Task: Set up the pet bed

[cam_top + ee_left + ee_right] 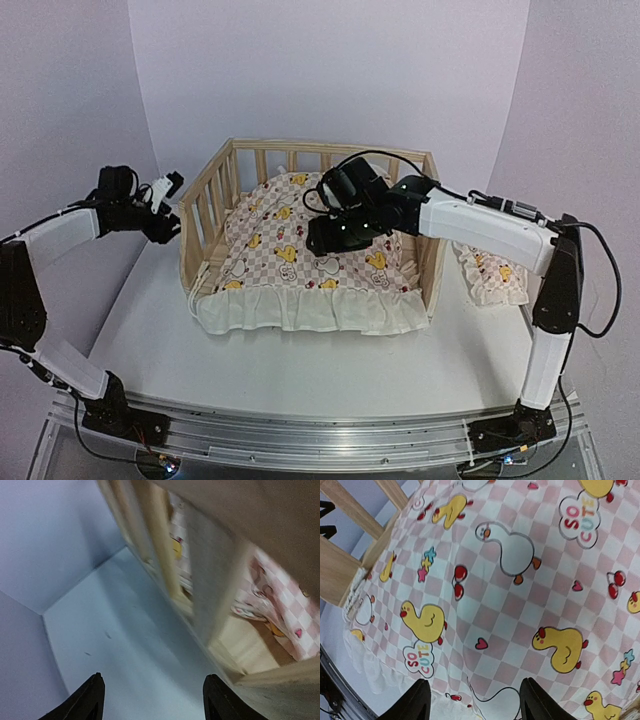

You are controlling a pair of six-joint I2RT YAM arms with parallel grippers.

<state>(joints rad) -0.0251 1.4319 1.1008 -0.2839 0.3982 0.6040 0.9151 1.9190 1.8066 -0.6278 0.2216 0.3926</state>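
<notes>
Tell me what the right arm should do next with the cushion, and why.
Probably lower the right gripper onto the cushion and nudge it toward the back rail. Its jaws hover open above the fabric, and the frilled front edge spills past the pet bed front onto the table.

Looks like a robotics lab cell to me: plain backdrop walls [45,540] past my left gripper [155,702], white table [125,645] under it, alu rail [320,432] along the near edge.

The pink-checkered cushion [510,610] carries cloud-shaped badges that read "SO CUTE" in coloured letters.
</notes>
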